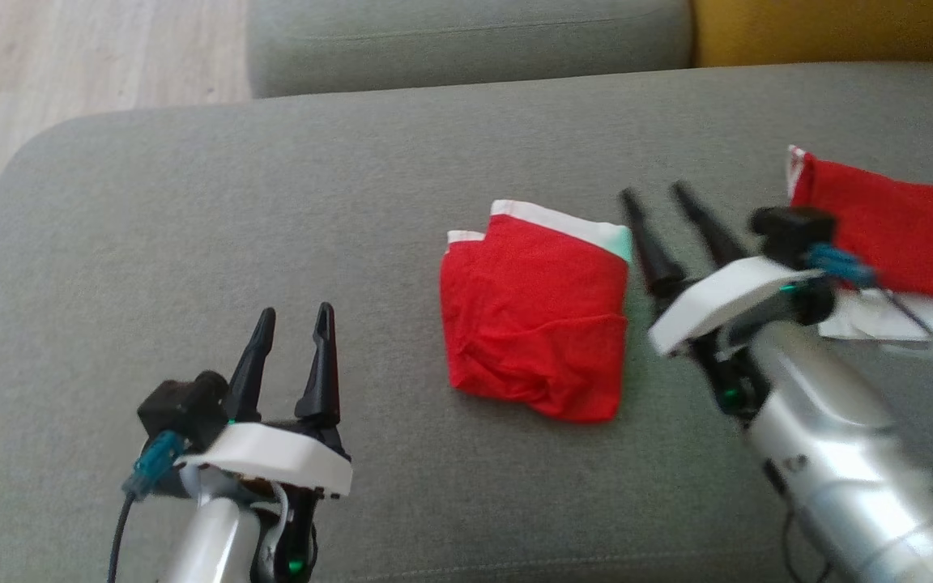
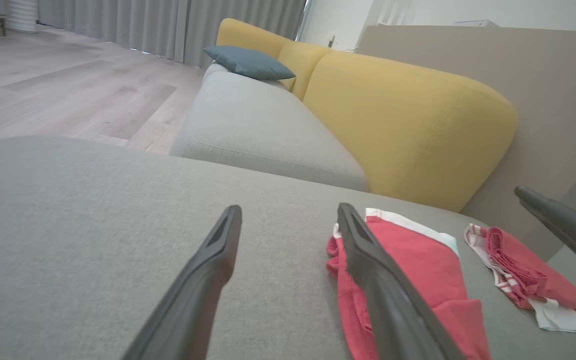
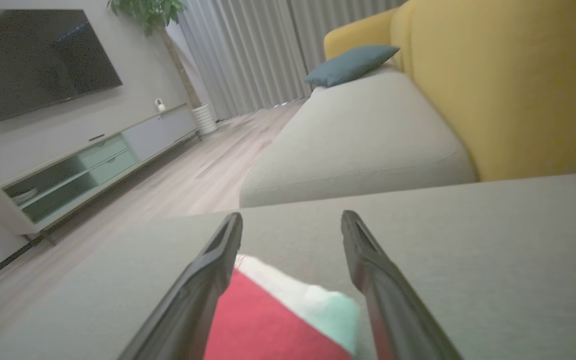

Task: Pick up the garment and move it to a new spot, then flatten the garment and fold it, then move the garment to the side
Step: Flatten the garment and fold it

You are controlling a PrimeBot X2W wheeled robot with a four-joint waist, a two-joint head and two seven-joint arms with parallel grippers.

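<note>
A broad grey cushion [image 1: 191,210] is carrying two pieces of cloth. The folded red garment [image 1: 535,324] is lying flat near the cushion's middle, roughly square, with a white band showing along its far edge and a pale mint corner peeking out at the right. Well apart from it, toward the cushion's right end, a second red garment [image 1: 896,219] is lying in a looser bundle, its white striped trim showing at one end and a white part spreading out beneath it. Beyond, a further grey cushion [image 2: 258,125] is bearing a teal pillow [image 2: 248,62] at its far end.
</note>
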